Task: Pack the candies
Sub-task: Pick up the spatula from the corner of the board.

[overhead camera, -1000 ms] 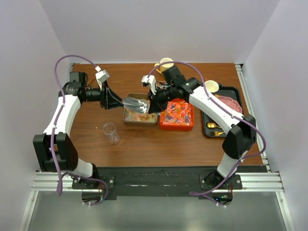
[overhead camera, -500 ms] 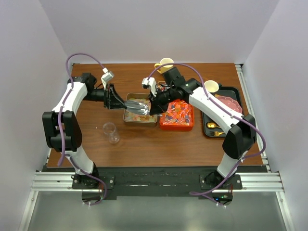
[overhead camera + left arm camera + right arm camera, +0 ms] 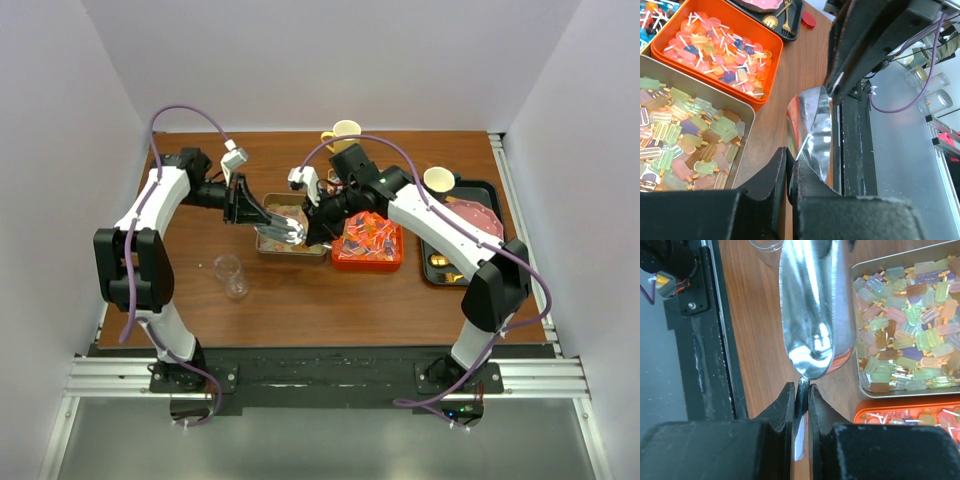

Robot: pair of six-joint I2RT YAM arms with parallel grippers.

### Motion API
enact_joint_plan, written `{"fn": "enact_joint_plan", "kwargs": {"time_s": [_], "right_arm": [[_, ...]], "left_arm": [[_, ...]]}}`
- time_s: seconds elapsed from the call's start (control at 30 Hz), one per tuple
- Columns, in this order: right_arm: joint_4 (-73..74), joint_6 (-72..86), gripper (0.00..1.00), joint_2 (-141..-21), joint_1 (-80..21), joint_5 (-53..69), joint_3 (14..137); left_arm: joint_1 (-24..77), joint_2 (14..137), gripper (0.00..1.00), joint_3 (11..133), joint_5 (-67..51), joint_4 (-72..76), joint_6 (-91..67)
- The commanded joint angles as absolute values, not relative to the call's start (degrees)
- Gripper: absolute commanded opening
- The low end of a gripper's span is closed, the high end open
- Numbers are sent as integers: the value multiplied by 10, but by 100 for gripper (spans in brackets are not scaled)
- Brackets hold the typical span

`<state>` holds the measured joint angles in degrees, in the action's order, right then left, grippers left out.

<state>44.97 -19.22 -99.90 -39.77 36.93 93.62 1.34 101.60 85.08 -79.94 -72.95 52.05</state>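
Note:
Pastel popsicle-shaped candies [image 3: 685, 135] [image 3: 910, 330] fill a metal tin [image 3: 268, 248]. Red, orange and blue stick candies [image 3: 720, 45] fill an orange tray [image 3: 366, 262] to its right. A shiny metal scoop [image 3: 281, 229] [image 3: 810, 305] hangs over the tin's near-left corner. My right gripper [image 3: 801, 390] [image 3: 308, 228] is shut on the scoop's thin handle. My left gripper [image 3: 791, 162] [image 3: 258, 215] comes from the left and its jaws pinch the scoop's [image 3: 812, 120] front rim. No candy shows in the scoop's visible part.
A small clear jar [image 3: 231, 273] stands on the table left of and nearer than the tin. A black tray [image 3: 492, 190] with a pink plate and gold cutlery lies at the right. A yellow cup [image 3: 345, 130] stands at the back.
My left arm swung right to the scoop and its jaws closed onto the scoop's rim. The right gripper kept its hold on the handle and the scoop shifted slightly nearer.

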Motion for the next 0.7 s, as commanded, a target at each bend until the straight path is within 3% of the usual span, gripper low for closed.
{"fn": "enact_joint_plan", "kwargs": {"time_s": [0.0, 0.07, 0.2, 0.3, 0.47, 0.67], "right_arm": [[426, -207, 0, -981, -401, 362, 962], [431, -210, 0, -973, -401, 347, 962], [425, -231, 40, -934, -398, 278, 957], [358, -238, 52, -869, -388, 245, 901], [194, -272, 57, -749, -402, 222, 752], [176, -292, 55, -761, -417, 202, 732]], "left_arm": [[22, 1025, 0, 870, -831, -730, 492], [22, 1026, 0, 871, -824, -702, 463], [22, 1015, 0, 866, -779, -597, 291], [21, 980, 0, 829, -733, -433, 105], [21, 965, 0, 782, -711, -238, -123], [22, 954, 0, 762, -705, -211, -156]]}}
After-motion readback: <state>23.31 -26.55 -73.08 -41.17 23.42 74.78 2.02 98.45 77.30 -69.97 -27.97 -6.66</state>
